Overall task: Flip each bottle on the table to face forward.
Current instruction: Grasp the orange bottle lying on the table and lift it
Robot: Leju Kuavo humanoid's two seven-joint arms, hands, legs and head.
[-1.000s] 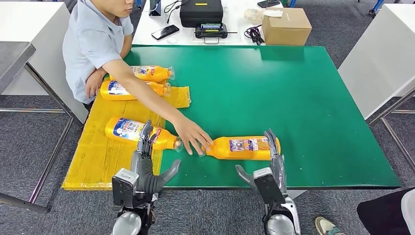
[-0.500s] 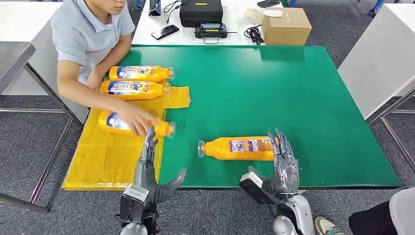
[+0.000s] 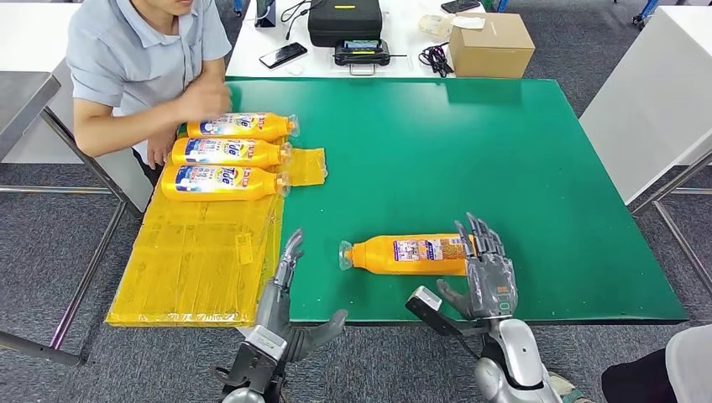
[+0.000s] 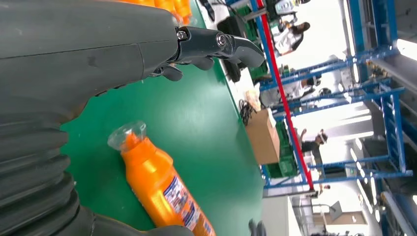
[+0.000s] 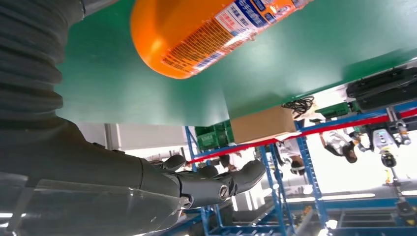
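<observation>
From the head camera I see one orange bottle (image 3: 409, 253) lying on its side on the green table (image 3: 504, 168), near the front edge, its clear cap pointing toward my left and its base just beside my right hand (image 3: 487, 267). That hand stands upright at the bottle's base with fingers spread and nothing in it; whether a fingertip actually touches the plastic I cannot tell, since the hand covers the bottle's end. In the right wrist picture the bottle's rounded base and a strip of small-print label fill the near field, and the lettering is too fine to read. My left hand (image 3: 285, 290) reaches up from the front edge, fingers straight and apart, thumb out to the side, holding nothing, well short of the bottle's cap. Its forearm is cut off by the lower frame. Three more orange bottles (image 3: 222, 154) lie in a row at the far left, caps pointing toward the table's middle, on a yellow sheet (image 3: 197, 260) that overhangs the table's left edge. A person (image 3: 138, 63) sits at that corner, head cropped by the frame, one hand raised above the row. Behind the green surface a white table (image 3: 403, 63) carries a cardboard box (image 3: 491, 44), a black case (image 3: 344, 21) and a phone (image 3: 283, 55). The floor is grey carpet (image 3: 50, 252).
</observation>
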